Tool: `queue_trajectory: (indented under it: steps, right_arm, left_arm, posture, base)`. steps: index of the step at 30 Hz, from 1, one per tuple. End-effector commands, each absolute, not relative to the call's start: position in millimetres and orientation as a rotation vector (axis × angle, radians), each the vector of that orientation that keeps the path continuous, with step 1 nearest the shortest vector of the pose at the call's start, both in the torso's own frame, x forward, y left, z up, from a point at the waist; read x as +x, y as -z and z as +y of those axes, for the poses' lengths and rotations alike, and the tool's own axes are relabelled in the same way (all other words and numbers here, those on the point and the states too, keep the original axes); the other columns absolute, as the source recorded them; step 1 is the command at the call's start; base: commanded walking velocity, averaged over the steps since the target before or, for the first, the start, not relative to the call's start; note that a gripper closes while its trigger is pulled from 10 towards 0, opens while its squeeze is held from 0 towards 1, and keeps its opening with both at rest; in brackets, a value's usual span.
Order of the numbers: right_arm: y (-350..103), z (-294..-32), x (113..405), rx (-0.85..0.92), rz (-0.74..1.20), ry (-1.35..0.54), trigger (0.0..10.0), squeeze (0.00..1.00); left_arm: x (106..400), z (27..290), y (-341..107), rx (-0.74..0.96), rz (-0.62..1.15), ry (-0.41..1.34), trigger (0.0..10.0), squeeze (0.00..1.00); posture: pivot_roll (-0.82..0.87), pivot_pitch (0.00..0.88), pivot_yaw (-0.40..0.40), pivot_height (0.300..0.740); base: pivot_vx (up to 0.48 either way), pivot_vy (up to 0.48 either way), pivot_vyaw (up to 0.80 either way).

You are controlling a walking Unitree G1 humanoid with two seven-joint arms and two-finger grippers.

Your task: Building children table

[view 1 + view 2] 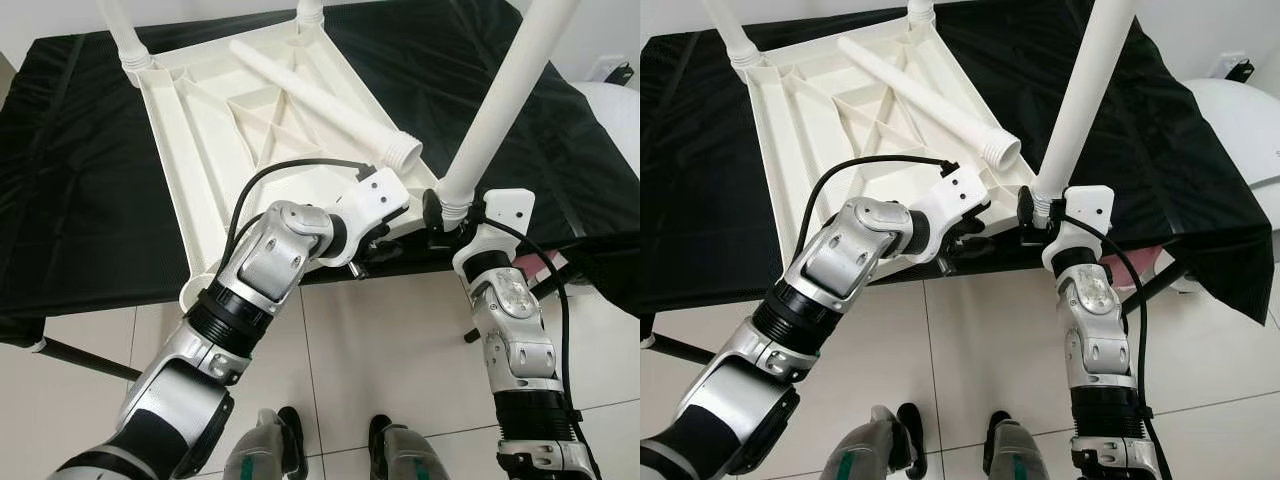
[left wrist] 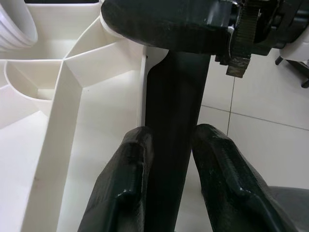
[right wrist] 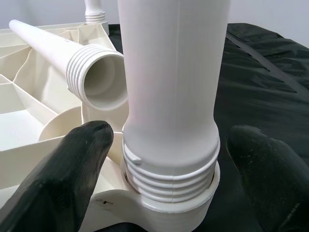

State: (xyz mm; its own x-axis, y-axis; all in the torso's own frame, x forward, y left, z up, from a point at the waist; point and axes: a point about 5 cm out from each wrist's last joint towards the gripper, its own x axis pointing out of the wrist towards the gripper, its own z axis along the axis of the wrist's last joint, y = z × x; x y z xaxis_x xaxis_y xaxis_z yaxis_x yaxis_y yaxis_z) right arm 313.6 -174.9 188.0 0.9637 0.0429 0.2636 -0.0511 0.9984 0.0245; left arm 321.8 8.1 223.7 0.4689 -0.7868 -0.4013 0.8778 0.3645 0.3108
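Feet [image 1: 330, 450]: yours, at 6 o'clock on the pale tiled floor [image 1: 400, 340].

Left arm: reaches from 7 o'clock up to the near edge of the tabletop. Left pincer [image 2: 169, 159]: your wrist view shows its two fingers [image 2: 120, 183] close together at the tabletop's near rim, only black cloth and floor showing between them; whether they press the rim you cannot tell.

Right arm: rises from 5 o'clock. Right pincer [image 3: 169, 154]: fingers apart, one on each side of the upright leg's threaded base, neither touching it in your wrist view.

Tabletop [image 1: 200, 150]: white plastic, upside down with ribbed underside showing, lying on the worktop from centre towards 11 o'clock.

Upright leg [image 1: 505, 95]: white tube standing in the near corner socket [image 3: 164, 212] at centre right, tilted towards 1 o'clock, some thread rings showing above the socket.

Loose leg [image 1: 320, 105]: white tube lying across the ribs, its open threaded end pointing at the upright leg, just beside it.

Fitted legs: one at 11 o'clock [image 1: 125, 40], one at 12 o'clock [image 1: 308, 12].

Worktop [image 1: 70, 190]: covered by black cloth, spanning 9 to 3 o'clock.
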Motion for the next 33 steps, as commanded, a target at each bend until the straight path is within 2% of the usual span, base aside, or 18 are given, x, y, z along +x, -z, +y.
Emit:
queue_trajectory:
  steps: [1, 14, 33]
  right_arm:
    - [-188, -178, 313, 0.04, -0.262, -0.05, 10.0, 0.0]
    - [-189, -178, 313, 0.037, -0.266, -0.053, 10.0, 0.0]
    - [-190, -181, 313, 0.045, -0.267, -0.04, 10.0, 0.0]
  left_arm:
    - [335, 16, -234, 0.535, 0.111, 0.816, 10.0, 0.0]
    - [343, 18, -236, 0.522, 0.091, 0.774, 10.0, 0.0]
    - [354, 18, -206, 0.537, 0.166, 0.727, 10.0, 0.0]
  posture:
    - [-0.13, 0.204, 0.069, 0.74]
    - [-0.14, 0.199, 0.069, 0.74]
    - [-0.14, 0.212, 0.073, 0.74]
  base:
    - [0.0, 0.0, 0.0]
    - [0.0, 0.0, 0.0]
    - [0.0, 0.0, 0.0]
